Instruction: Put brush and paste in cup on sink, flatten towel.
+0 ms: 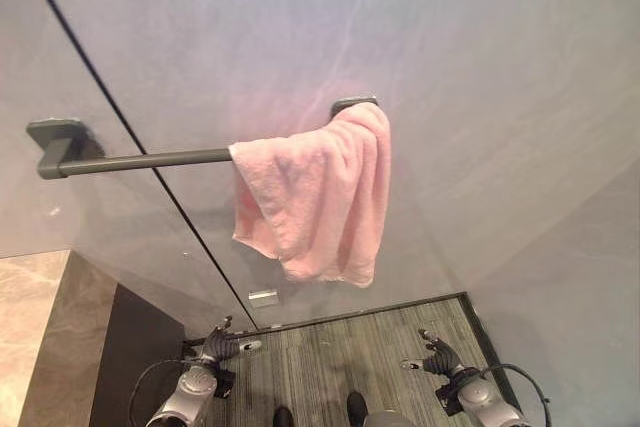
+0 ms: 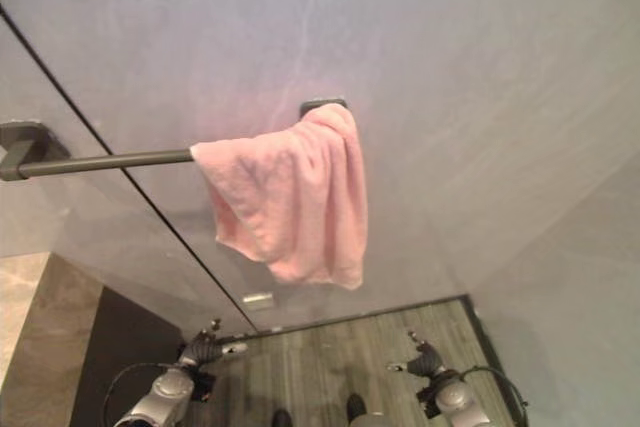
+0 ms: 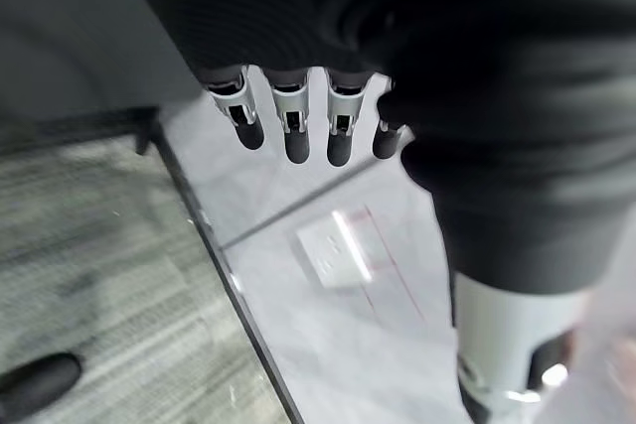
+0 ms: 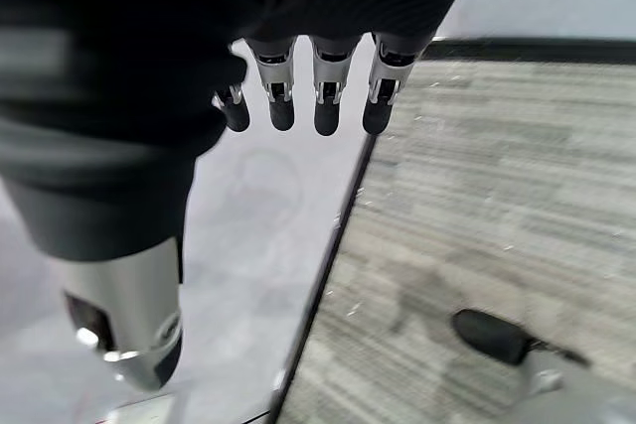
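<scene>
Grey wall (image 1: 480,67) carries one rail (image 1: 150,159) with one bunched pink towel (image 1: 315,192).

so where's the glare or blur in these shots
Left eye view: pale light streaks on the wall, and the towel casts a soft shadow below itself. Left wrist view: the wall plate looks smeared, the left hand close and dark. Right wrist view: the right hand is dark too.

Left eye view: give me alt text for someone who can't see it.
A pink towel hangs bunched at the right end of a dark wall rail. Both hands, left hand and right hand, hang low with relaxed fingers, holding nothing.
</scene>
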Robot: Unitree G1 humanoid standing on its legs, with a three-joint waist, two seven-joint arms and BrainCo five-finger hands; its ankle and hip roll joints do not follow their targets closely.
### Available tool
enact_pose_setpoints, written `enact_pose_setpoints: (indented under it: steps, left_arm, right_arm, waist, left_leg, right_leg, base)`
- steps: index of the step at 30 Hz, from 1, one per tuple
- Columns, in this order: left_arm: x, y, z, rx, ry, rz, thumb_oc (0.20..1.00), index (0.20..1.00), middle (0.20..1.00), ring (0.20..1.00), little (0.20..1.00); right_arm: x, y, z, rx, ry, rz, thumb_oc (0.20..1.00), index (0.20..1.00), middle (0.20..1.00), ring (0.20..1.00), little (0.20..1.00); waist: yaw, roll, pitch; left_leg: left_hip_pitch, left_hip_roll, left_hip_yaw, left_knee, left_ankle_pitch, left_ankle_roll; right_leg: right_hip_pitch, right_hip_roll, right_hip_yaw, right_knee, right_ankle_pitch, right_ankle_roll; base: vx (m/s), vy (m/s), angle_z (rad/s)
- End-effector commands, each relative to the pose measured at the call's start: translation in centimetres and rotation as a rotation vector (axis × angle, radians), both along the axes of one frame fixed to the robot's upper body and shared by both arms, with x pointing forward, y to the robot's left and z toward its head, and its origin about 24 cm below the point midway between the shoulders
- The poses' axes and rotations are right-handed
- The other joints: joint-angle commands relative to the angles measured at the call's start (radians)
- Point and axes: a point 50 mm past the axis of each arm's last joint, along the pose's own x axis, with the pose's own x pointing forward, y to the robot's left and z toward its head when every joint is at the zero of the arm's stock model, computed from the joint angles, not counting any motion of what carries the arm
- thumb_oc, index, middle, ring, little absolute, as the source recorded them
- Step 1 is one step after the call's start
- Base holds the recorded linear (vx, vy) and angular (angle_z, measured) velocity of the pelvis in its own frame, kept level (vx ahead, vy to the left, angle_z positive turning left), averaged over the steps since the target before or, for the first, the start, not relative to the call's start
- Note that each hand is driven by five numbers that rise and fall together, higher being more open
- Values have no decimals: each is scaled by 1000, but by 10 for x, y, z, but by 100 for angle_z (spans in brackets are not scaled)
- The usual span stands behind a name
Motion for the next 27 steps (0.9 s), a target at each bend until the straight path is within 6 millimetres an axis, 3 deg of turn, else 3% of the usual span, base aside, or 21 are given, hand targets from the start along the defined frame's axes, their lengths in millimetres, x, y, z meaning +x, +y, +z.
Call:
enact_pose_setpoints:
  steps: [1,6,8,10,11,15,16,17,21,23,27]
  left_arm:
    - [7,5,9,31,-51,-24,1000,1000,1000,1000,1000]
    - [-1,21,23,54,-97,-46,1000,1000,1000,1000,1000]
    - [-1,34,56,13,-206,-107,1000,1000,1000,1000,1000]
    - [0,35,66,-1,-232,-135,1000,1000,1000,1000,1000]
    - [9,39,95,-25,-312,-240,1000,1000,1000,1000,1000]
    - [20,44,130,-18,-388,-351,1000,1000,1000,1000,1000]
    - [20,44,130,-18,-388,-351,1000,1000,1000,1000,1000]
    - [25,44,147,-15,-418,-414,1000,1000,1000,1000,1000]
    - [37,40,178,-19,-486,-507,1000,1000,1000,1000,1000]
    - [40,39,184,-21,-498,-518,1000,1000,1000,1000,1000]
    - [45,30,183,-264,-487,-452,1000,1000,1000,1000,1000]
  right_arm:
    - [17,-5,14,-18,-92,8,1000,1000,1000,1000,1000]
    - [28,-16,34,3,-190,-31,1000,1000,1000,1000,1000]
    - [35,-35,62,9,-312,-61,1000,1000,1000,1000,1000]
    - [34,-40,66,9,-323,-66,1000,1000,1000,1000,1000]
    - [42,-49,84,5,-390,-50,1000,1000,1000,1000,1000]
    - [53,-51,100,35,-441,-5,1000,1000,1000,1000,1000]
    - [53,-51,100,36,-441,-5,1000,1000,1000,1000,1000]
    - [57,-51,109,69,-463,21,1000,1000,1000,1000,1000]
    - [68,-48,127,177,-521,21,1000,1000,1000,1000,1000]
    - [70,-46,130,198,-529,23,1000,1000,1000,1000,1000]
    - [79,-36,147,305,-524,110,1000,1000,1000,1000,1000]
  waist:
    - [8,-18,-45]
    - [24,-24,-53]
    - [27,-26,-61]
    - [24,-26,-64]
    - [20,-27,-72]
    - [21,-34,-78]
    - [21,-34,-78]
    - [21,-39,-80]
    - [28,-47,-87]
    - [29,-49,-87]
    - [37,-54,-92]
  left_leg:
    - [-97,29,-1,115,-16,-20]
    - [-85,24,-7,107,-19,-14]
    - [-71,29,-15,80,-8,-15]
    - [-69,29,-17,74,-6,-16]
    - [-61,34,-19,64,-3,-18]
    - [-46,37,-17,46,1,-19]
    - [-45,37,-16,45,1,-19]
    - [-39,37,-16,36,5,-20]
    - [-30,35,-18,22,10,-20]
    - [-30,34,-18,20,12,-20]
    - [-32,27,-19,17,14,-18]
  right_leg:
    - [-39,-26,33,62,45,80]
    - [-26,-40,19,48,54,90]
    - [-15,-41,5,41,55,93]
    - [-13,-41,1,39,55,94]
    - [-12,-41,-2,39,55,97]
    - [-11,-40,-1,45,56,102]
    - [-11,-40,0,45,56,102]
    - [-13,-39,0,49,57,105]
    - [-9,-46,-5,45,62,109]
    - [-8,-47,-6,44,63,109]
    - [-9,-57,-10,34,73,113]
  base:
    - [4,62,1]
    - [17,31,5]
    - [29,13,7]
    - [7,13,10]
    - [9,19,7]
    - [1,5,1]
    - [0,0,0]
    - [0,0,0]
    - [0,0,0]
    - [0,0,0]
    - [-24,34,0]
